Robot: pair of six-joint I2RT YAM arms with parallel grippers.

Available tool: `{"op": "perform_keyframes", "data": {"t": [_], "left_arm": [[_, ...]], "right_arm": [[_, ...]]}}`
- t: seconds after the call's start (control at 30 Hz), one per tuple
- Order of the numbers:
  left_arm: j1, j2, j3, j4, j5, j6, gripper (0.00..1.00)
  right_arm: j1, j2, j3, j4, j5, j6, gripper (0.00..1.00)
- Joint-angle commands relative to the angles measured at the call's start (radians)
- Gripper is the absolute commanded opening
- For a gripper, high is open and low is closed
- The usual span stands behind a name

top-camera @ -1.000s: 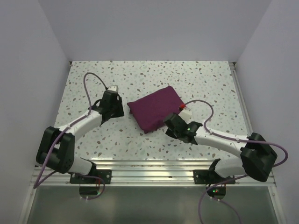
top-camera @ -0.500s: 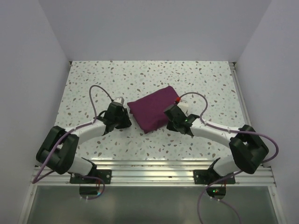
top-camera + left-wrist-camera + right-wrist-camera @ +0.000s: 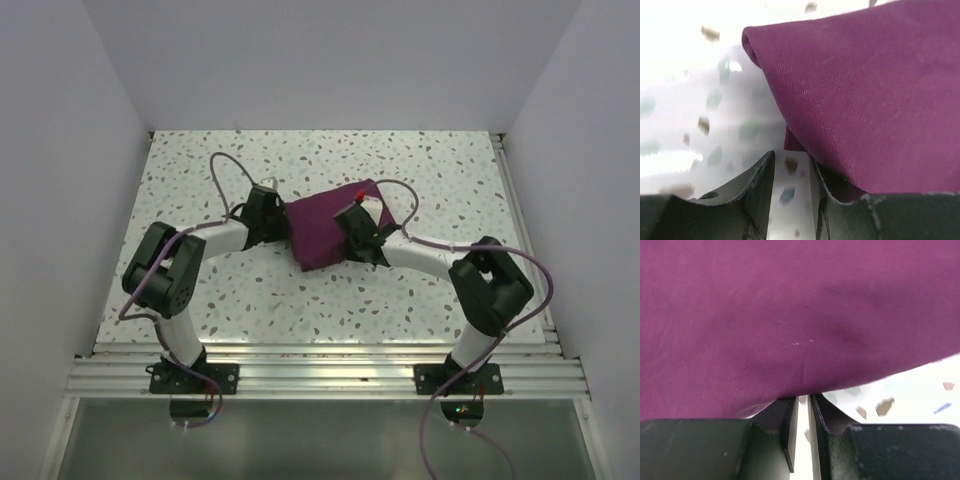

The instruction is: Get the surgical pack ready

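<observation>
1. The folded purple surgical pack (image 3: 322,230) lies in the middle of the bench (image 3: 430,170) with an arm on each side. We judge that we are pushing on its edges to straighten it.
2. Our left claw (image 3: 791,160) stands narrowly open at the cloth's corner, with nothing pinched.
3. Our right claw (image 3: 803,402) shows only a slit, its tips under the cloth. We cannot tell whether it grips.
4. Next, both claws need to finish straightening the pack on the bench.

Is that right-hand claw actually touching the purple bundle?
Touching. Right wrist view: the purple bundle rests right on the tips of the right gripper, no gap showing.
</observation>
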Motion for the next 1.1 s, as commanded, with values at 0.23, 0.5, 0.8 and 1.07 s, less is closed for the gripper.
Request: {"op": "perform_keyframes", "data": {"t": [0.23, 0.5, 0.8, 1.07], "left_arm": [[0.016, 0.201, 0.331, -0.103, -0.064, 0.063, 0.37], [0.021, 0.013, 0.179, -0.157, -0.130, 0.086, 0.39], [0.021, -0.526, -0.264, -0.047, -0.124, 0.112, 0.59], [0.019, -0.896, -0.453, -0.024, -0.113, 0.121, 1.00]], "right_arm": [[-0.050, 0.093, 0.156, 0.135, -0.080, -0.135, 0.18], [-0.052, -0.163, -0.045, 0.197, -0.079, -0.246, 0.27], [-0.052, -0.682, -0.332, 0.215, -0.024, -0.419, 0.78], [-0.052, -0.954, -0.535, 0.207, 0.038, -0.464, 0.99]]}}
